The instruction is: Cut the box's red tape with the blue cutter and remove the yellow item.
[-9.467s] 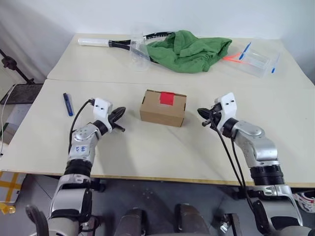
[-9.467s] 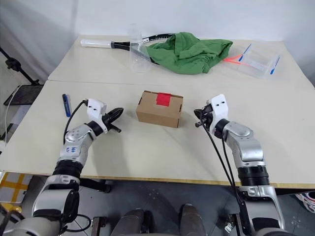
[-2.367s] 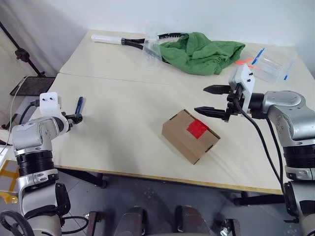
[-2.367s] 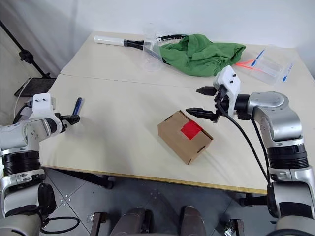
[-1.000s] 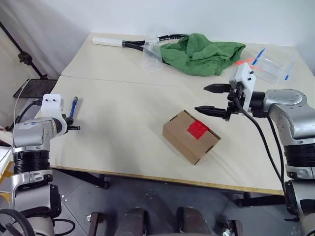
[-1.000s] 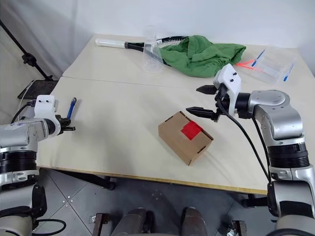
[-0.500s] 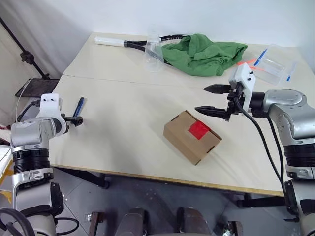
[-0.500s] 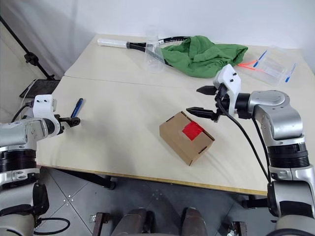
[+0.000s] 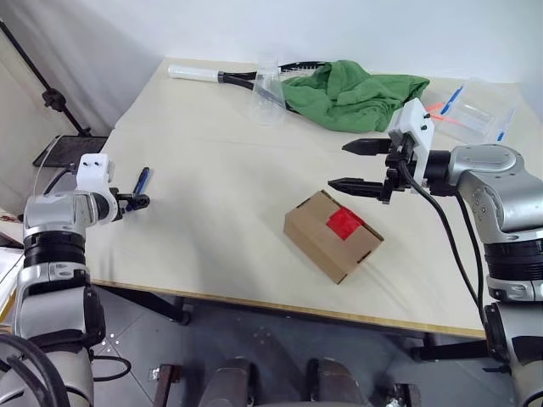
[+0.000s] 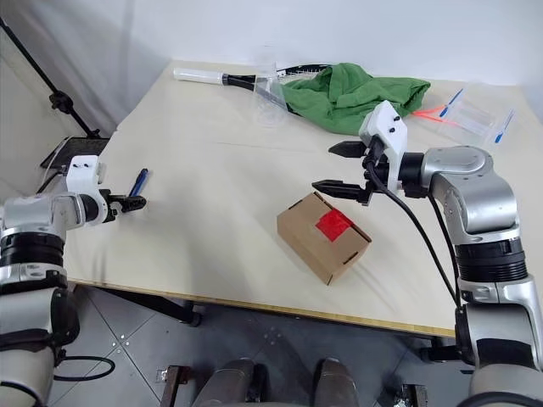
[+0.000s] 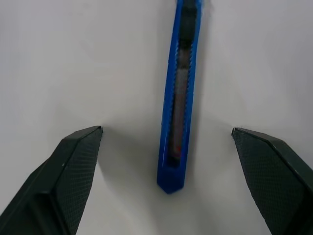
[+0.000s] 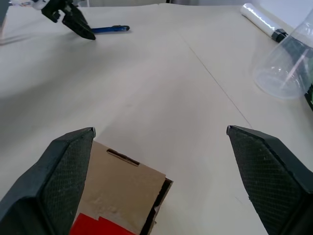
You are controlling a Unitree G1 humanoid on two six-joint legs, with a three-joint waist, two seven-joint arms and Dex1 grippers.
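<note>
The box (image 9: pixel 333 235) sat closed on the worktop (image 9: pixel 212 203) toward its near edge, turned at an angle, with the red tape (image 9: pixel 344 224) across its top seam. The blue cutter (image 9: pixel 141 180) lay flat near the worktop's left edge, well apart from the box.

The left hand (image 9: pixel 136 202) hung just short of the cutter's near end. From the head views its fingers were too small to judge. The left wrist view settled it: both fingers (image 11: pixel 68 166) stood wide apart, and the cutter (image 11: pixel 179 93) lay lengthwise in the gap between them, touching neither. That view also showed the dark slider channel along the cutter's body.

The right hand (image 9: pixel 361 166) hovered above the worktop just beyond the box's far corner, its fingers spread wide and holding nothing. In the right wrist view the box's top (image 12: pixel 115 196) sat low between the two fingers (image 12: pixel 63 171), with a corner of the red tape (image 12: pixel 100 225) in sight and a slot in the flap that the head views did not resolve. The same view looked across the worktop to the left hand (image 12: pixel 73 22) beside the cutter (image 12: pixel 110 29).

Along the far edge lay a racket (image 9: pixel 216 75), a clear cup (image 9: pixel 268 95) standing upright, a green cloth (image 9: pixel 356 93) and, at the far right corner, a clear packet (image 9: pixel 479 110) of blue sticks.
</note>
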